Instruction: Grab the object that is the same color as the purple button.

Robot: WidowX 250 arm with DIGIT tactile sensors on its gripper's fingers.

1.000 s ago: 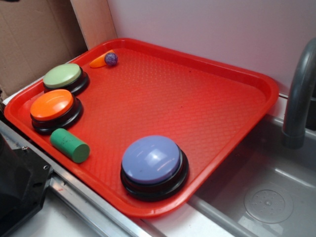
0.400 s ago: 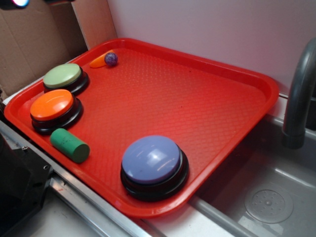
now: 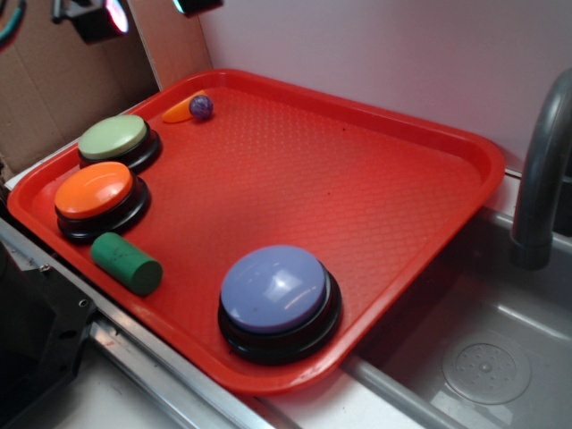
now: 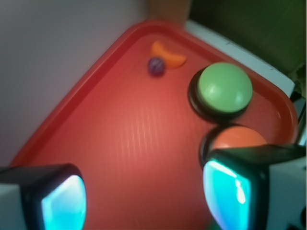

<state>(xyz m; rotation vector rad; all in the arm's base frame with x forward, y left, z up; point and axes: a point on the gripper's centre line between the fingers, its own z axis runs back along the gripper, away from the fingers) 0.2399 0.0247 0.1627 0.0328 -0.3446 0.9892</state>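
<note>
Gripper (image 4: 144, 196) wide open, empty, high over tray (image 4: 120, 143). Purple ball (image 4: 156, 66) far ahead of fingers (image 4: 225, 189), touching orange wedge (image 4: 169, 54).

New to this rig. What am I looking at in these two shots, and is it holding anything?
A small robot arm works over a red tray beside a sink. One camera looks on from outside; the other rides on the wrist, looking down past the gripper, whose two glowing fingers stand apart with nothing between them. On the tray: a purple button, an orange button, a pale green button, a green cylinder, an orange wedge and, next to it, the tiny purple ball it should grab.
</note>
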